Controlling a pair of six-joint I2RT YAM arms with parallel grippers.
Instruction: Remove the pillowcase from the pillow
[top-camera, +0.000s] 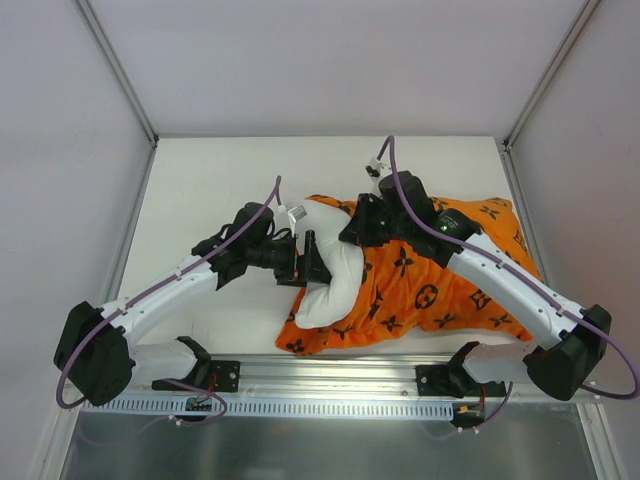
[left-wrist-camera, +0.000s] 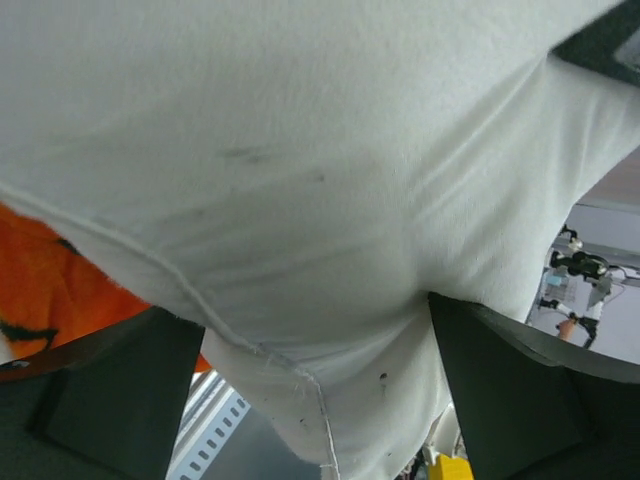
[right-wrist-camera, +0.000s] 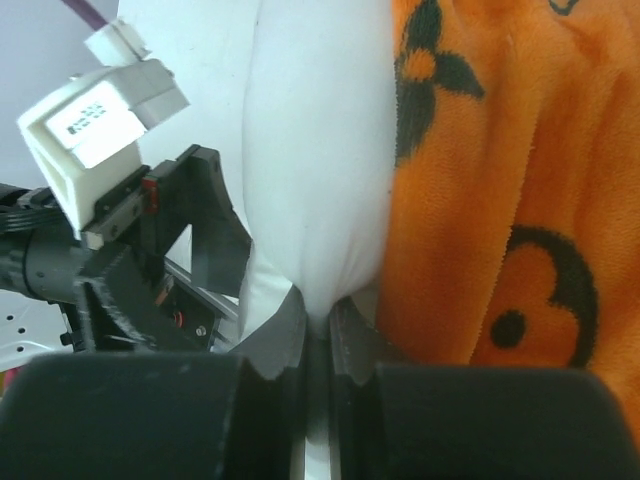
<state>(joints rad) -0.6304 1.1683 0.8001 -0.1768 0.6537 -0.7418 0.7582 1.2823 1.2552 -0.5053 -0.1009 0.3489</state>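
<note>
Pillow (top-camera: 335, 270): is held up off the table (top-camera: 200, 190) by the right claw, its left end bare and its right part inside the pillowcase (top-camera: 440, 290). The pillowcase spreads out to the pillow's right and is bunched under the pillow's near edge.

Left claw (top-camera: 312, 262): released. The jaws are spread wide, one on each side of the pillow's bare left end.

Right claw (right-wrist-camera: 318, 345): clenched, held up at the line where the pillowcase's edge meets the pillow. White cloth is nipped there.
</note>
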